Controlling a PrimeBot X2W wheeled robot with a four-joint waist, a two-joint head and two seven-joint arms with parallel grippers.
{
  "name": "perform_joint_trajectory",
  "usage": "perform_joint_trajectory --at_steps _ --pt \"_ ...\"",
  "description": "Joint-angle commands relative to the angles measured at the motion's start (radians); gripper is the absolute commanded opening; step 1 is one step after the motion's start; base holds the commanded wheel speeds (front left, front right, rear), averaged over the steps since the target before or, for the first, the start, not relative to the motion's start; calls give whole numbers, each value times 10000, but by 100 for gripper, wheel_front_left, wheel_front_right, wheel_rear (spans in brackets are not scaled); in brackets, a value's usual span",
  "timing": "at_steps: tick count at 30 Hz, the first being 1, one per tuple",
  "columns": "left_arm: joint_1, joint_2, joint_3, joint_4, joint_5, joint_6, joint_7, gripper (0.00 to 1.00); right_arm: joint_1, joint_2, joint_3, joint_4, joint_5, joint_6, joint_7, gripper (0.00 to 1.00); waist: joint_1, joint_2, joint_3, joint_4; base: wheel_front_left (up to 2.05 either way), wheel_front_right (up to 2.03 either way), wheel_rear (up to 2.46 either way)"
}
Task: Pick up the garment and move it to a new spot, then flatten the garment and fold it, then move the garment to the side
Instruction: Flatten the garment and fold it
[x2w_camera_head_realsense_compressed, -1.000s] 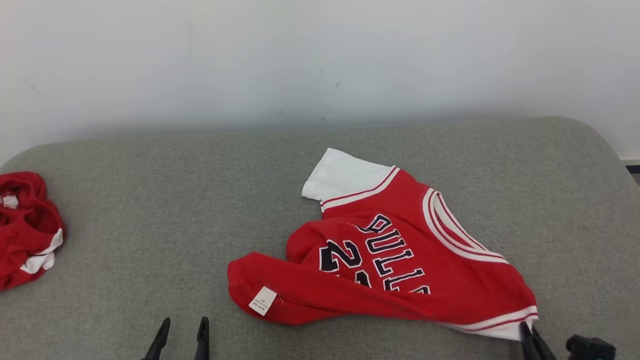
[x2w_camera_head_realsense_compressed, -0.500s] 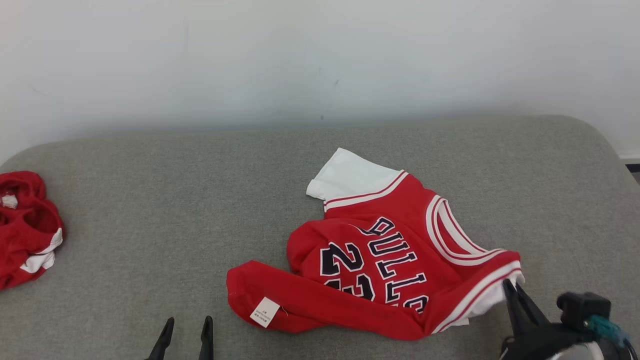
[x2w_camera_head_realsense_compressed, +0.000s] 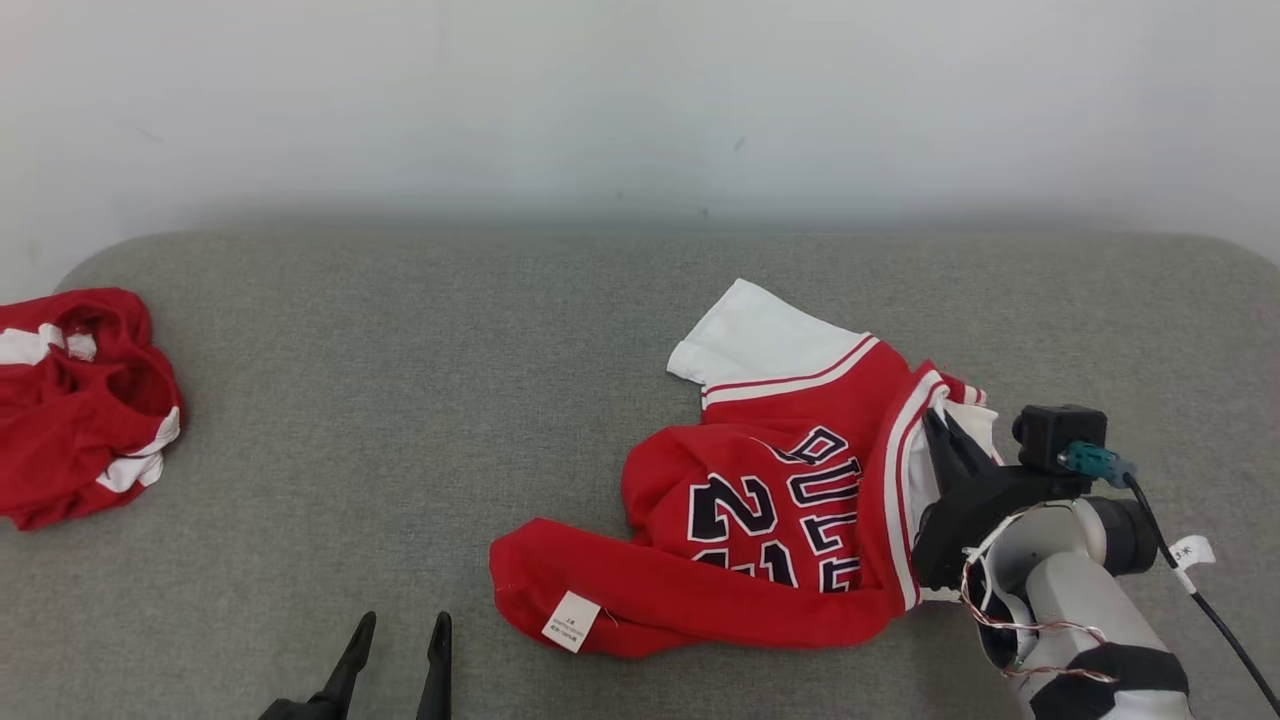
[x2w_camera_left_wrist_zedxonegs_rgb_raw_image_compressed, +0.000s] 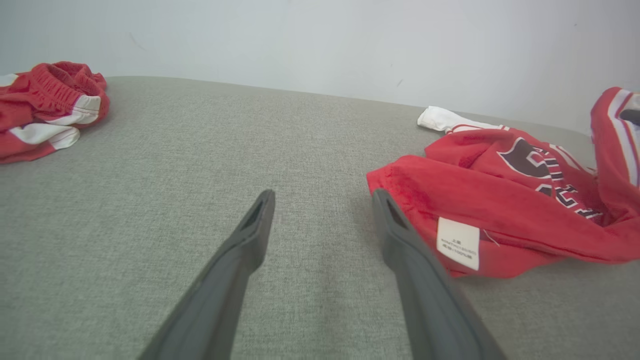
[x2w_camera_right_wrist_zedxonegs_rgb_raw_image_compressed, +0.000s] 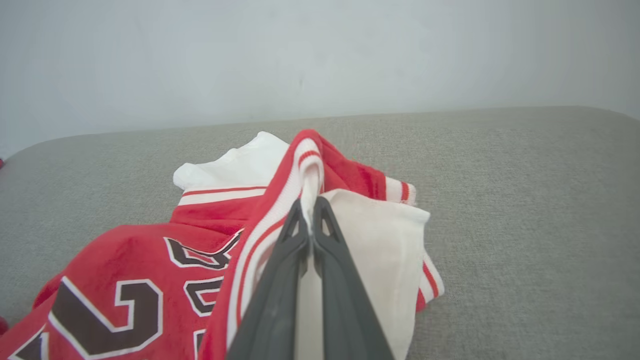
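The garment (x2w_camera_head_realsense_compressed: 770, 500) is a red jersey with white sleeves and dark lettering, lying crumpled right of centre on the grey cushion (x2w_camera_head_realsense_compressed: 400, 400). My right gripper (x2w_camera_head_realsense_compressed: 935, 425) is shut on its white-and-red striped edge and holds that side lifted and folded over; the right wrist view shows the fingers pinching the garment (x2w_camera_right_wrist_zedxonegs_rgb_raw_image_compressed: 200, 260) at its trim, gripper (x2w_camera_right_wrist_zedxonegs_rgb_raw_image_compressed: 310, 207). My left gripper (x2w_camera_head_realsense_compressed: 400, 630) is open at the bottom, just left of the garment's red hem with the white tag. In the left wrist view the garment (x2w_camera_left_wrist_zedxonegs_rgb_raw_image_compressed: 500, 200) lies beside the open left gripper (x2w_camera_left_wrist_zedxonegs_rgb_raw_image_compressed: 322, 197).
A second red and white garment (x2w_camera_head_realsense_compressed: 80, 400) lies bunched at the cushion's far left edge, also seen as a red pile (x2w_camera_left_wrist_zedxonegs_rgb_raw_image_compressed: 45, 105) in the left wrist view. A pale wall (x2w_camera_head_realsense_compressed: 640, 100) runs behind the cushion. The right arm's cable (x2w_camera_head_realsense_compressed: 1200, 600) hangs at the right.
The right gripper has lifted the garment's striped edge up and away from me, folding that side over. The head camera has shifted. The left gripper stays open, in place.
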Motion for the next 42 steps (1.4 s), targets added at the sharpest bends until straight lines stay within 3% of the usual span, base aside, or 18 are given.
perform_joint_trajectory --at_steps 1,3,4,10,15,20,31,42 --pt "-168 71 -53 67 -53 16 -21 100 -364 42 53 668 -117 -19 -387 0 0 0 115 180 0 0 0" --pt "-227 60 -151 108 -61 16 -21 100 -747 60 114 1519 -185 -19 -783 53 0 0 131 272 0 0 0" --pt "-226 57 -182 133 -59 16 -21 100 -914 89 111 1855 -132 -19 -1026 100 0 0 122 293 0 0 0" --pt "-92 89 -143 107 -56 16 -21 100 -1058 153 217 2568 687 -19 -2332 100 0 0 -39 172 0 0 0" --pt "12 94 -55 23 -18 16 -21 100 -494 -467 62 2037 1134 -19 -2528 100 0 0 -40 -38 0 0 0" --pt "-269 168 -196 123 -78 15 -21 100 -343 -899 -202 2001 837 -19 -2523 100 0 0 188 -222 0 0 0" --pt "-1533 488 -1352 1448 -744 17 -21 100 -1310 -538 -198 2993 384 -19 -2528 100 0 0 753 -316 0 0 0" --pt "-1971 569 -2236 1817 -1487 17 -21 100 -1837 -444 -215 4160 384 -19 -2528 100 0 0 841 -93 0 0 0"
